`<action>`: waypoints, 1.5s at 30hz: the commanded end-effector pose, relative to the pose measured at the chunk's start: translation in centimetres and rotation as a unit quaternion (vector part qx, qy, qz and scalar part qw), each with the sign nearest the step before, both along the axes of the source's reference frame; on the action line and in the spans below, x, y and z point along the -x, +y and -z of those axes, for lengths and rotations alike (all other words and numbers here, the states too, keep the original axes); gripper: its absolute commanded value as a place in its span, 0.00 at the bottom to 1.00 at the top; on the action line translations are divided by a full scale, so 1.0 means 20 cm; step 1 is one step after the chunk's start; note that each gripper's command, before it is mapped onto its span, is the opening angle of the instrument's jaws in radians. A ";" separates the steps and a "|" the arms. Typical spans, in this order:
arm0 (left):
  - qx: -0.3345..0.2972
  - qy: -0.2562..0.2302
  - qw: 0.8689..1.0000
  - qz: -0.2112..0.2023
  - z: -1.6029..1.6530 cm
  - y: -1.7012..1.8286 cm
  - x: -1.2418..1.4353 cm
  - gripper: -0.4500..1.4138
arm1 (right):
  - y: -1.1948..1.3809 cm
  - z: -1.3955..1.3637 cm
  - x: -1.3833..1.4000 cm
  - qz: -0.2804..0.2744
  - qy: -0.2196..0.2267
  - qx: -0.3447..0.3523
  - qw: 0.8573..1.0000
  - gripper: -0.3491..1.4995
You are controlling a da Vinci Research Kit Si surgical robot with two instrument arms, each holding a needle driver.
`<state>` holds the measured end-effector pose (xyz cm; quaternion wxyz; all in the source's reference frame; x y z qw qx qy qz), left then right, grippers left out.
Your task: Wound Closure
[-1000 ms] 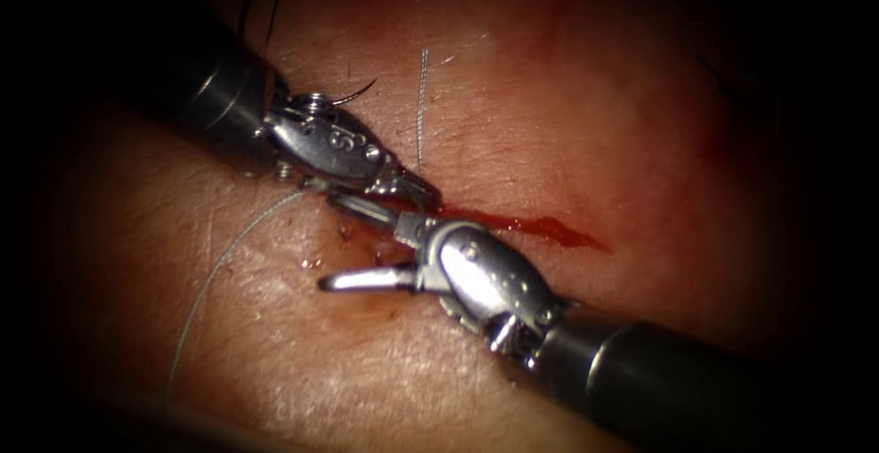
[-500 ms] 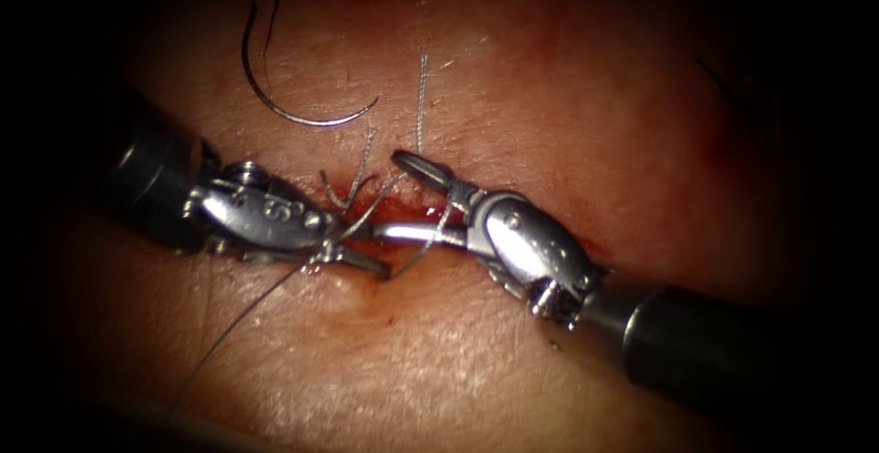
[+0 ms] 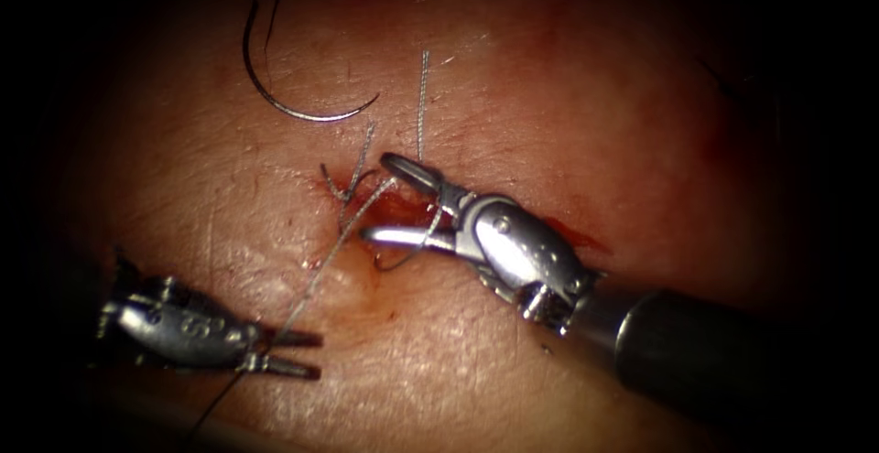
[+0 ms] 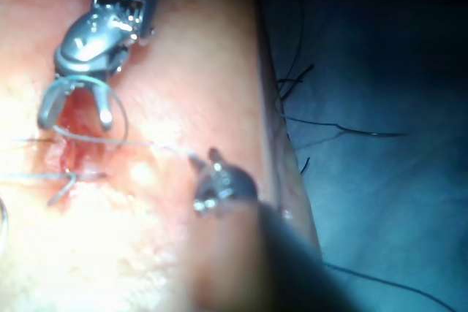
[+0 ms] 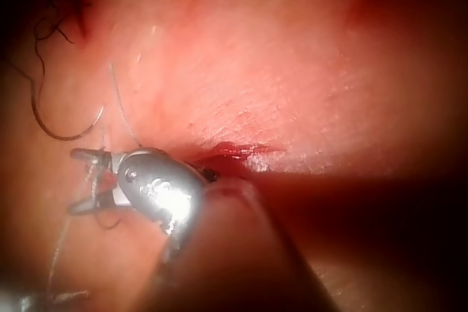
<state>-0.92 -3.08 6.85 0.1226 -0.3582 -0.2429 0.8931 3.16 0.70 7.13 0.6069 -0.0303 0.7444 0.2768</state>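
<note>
The curved needle (image 3: 293, 108) lies free on the tissue (image 3: 513, 96), up and left of the cut (image 3: 394, 204), with neither tool on it and no part in the tissue. My left tool (image 3: 298, 354) sits low on the left, jaws parted at the thread (image 3: 320, 270), which runs taut from its jaws up to the cut. My right tool (image 3: 383, 199) is at the cut with jaws wide open, holding nothing; a loop of thread lies around its lower jaw. The left wrist view shows the left tool (image 4: 212, 184) with thread leading to the open right tool (image 4: 77, 111).
Short thread ends (image 3: 421, 96) stick up above the cut near a knot (image 3: 343, 192). Red fluid (image 3: 572, 233) lies along the cut's right part. The right tool's shaft (image 3: 696, 352) crosses the lower right. Loose dark thread (image 4: 344, 131) lies on the blue drape beside the tissue.
My left tool has drawn away from the cut to the lower left, pulling the thread taut. The right tool stayed at the cut with jaws open, shifting slightly left.
</note>
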 end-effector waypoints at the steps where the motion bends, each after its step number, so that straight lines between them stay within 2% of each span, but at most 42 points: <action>1: -0.004 0.000 1.000 -0.002 -0.004 -0.007 0.000 0.31 | -0.002 -0.001 -0.005 0.001 0.002 -0.002 1.000 0.46; 5: -0.010 0.000 1.000 -0.003 -0.005 -0.017 0.000 0.32 | -0.002 -0.001 -0.005 0.002 0.003 -0.001 1.000 0.46; 18: -0.013 0.002 1.000 -0.004 0.003 -0.039 -0.010 0.39 | 0.002 -0.003 -0.003 -0.023 -0.013 -0.009 1.000 0.46; 31: -0.024 0.005 1.000 0.004 0.010 -0.046 -0.016 0.37 | 0.002 -0.003 -0.003 -0.023 -0.013 -0.008 1.000 0.47; 39: -0.024 0.015 1.000 0.006 0.014 -0.051 -0.012 0.08 | 0.002 -0.003 -0.003 -0.024 -0.015 -0.009 1.000 0.47; 40: -0.022 0.020 1.000 0.001 0.015 -0.052 -0.010 0.00 | 0.002 -0.003 -0.003 -0.026 -0.022 -0.012 0.999 0.47; 45: -0.020 0.037 0.999 -0.017 0.024 -0.056 -0.002 0.00 | 0.003 -0.004 -0.007 -0.023 -0.041 -0.015 0.999 0.48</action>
